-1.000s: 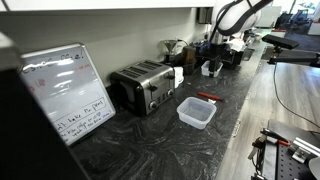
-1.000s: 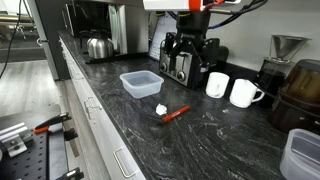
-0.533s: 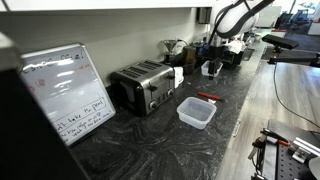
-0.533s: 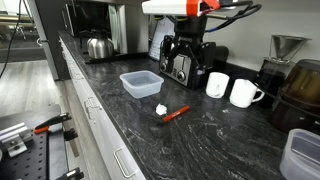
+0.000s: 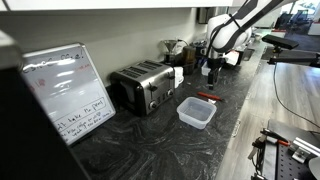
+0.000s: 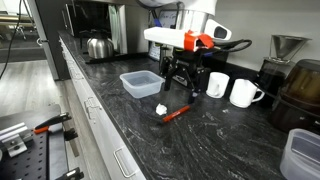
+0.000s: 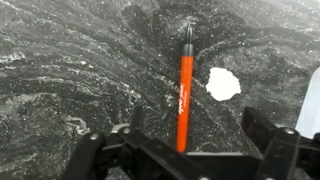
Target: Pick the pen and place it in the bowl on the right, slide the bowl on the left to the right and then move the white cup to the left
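Your arm [image 6: 196, 18] was glossy white, with an orange-red band [image 6: 201, 40] at the wrist; your end effector [image 6: 180, 88] was black.

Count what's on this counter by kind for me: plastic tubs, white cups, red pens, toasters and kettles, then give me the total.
Plastic tubs: 2
White cups: 2
Red pen: 1
Toaster: 1
Kettle: 1
Total: 7
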You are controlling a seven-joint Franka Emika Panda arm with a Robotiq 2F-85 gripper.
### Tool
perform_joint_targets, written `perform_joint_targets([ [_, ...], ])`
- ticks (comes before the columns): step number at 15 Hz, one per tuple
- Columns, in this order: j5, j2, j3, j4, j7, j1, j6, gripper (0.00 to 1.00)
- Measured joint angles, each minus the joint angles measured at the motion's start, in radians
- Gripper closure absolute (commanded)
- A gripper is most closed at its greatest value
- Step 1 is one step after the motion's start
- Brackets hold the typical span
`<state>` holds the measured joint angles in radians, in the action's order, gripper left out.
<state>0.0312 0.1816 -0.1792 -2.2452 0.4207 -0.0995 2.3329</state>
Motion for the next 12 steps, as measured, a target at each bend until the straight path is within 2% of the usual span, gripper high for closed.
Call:
perform_joint_targets([
  [12, -0.002, 0.159, 0.042, 0.032, -0.002, -0.049, 0.122, 0.0],
])
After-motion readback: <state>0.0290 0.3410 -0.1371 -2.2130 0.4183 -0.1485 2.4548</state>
